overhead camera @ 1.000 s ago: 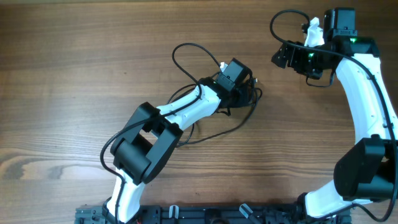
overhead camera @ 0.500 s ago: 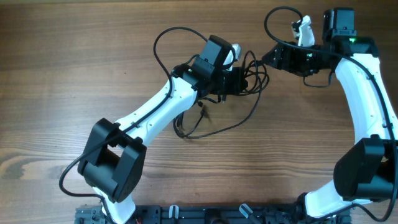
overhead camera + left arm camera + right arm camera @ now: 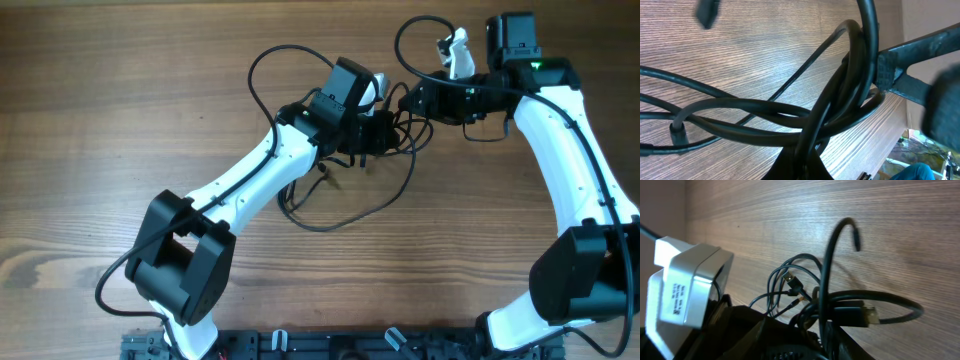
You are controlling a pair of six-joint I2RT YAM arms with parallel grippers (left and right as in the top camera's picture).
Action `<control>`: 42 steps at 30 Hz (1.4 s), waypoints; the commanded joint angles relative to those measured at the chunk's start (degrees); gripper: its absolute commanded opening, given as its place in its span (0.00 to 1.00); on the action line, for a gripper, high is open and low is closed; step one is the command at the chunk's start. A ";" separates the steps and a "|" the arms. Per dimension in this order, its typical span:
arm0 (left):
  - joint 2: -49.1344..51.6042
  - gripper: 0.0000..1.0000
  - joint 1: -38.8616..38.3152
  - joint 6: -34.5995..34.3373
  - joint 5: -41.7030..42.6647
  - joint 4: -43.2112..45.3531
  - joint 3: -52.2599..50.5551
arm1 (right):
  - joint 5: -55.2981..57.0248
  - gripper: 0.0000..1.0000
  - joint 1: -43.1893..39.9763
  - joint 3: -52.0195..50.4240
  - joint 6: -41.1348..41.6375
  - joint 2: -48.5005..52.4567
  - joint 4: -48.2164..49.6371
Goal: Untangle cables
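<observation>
The cables (image 3: 400,128) are a knot of thin black cords lifted at the table's middle back, with a loose loop (image 3: 330,227) trailing toward the front. My left gripper (image 3: 385,130) is shut on the knot. In the left wrist view the cords (image 3: 840,100) run down into the closed jaws (image 3: 807,170). My right gripper (image 3: 408,100) is right against the knot from the right. In the right wrist view the cords (image 3: 825,280) and a plug with a metal tip (image 3: 867,314) hang between its spread fingers (image 3: 810,345).
Thicker arm wires (image 3: 412,28) loop above the left arm (image 3: 262,70) and the right arm. The left wrist's white housing (image 3: 690,290) is close on the left of the right wrist view. A black rail (image 3: 300,345) runs along the wooden table's front edge.
The left gripper has lifted the knot toward the back and now holds still. The right gripper has moved left until it reaches the knot.
</observation>
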 commanded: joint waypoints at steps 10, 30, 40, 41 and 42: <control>-2.99 0.04 0.26 1.14 2.01 0.92 0.66 | 7.26 0.36 0.94 0.98 3.96 3.89 -0.94; -17.35 0.04 7.48 1.11 3.04 1.31 0.66 | 13.22 0.08 0.92 0.90 5.68 5.70 0.44; -12.96 0.04 4.85 1.11 -2.58 -5.75 0.59 | 11.85 0.07 0.68 0.92 5.70 5.68 0.39; -12.22 0.04 4.26 1.11 -2.58 -6.01 0.59 | 11.85 0.07 0.28 0.92 5.73 5.68 0.39; -11.50 0.04 3.54 1.14 -2.60 -6.05 0.59 | 11.74 0.07 -0.20 0.92 5.70 5.68 0.31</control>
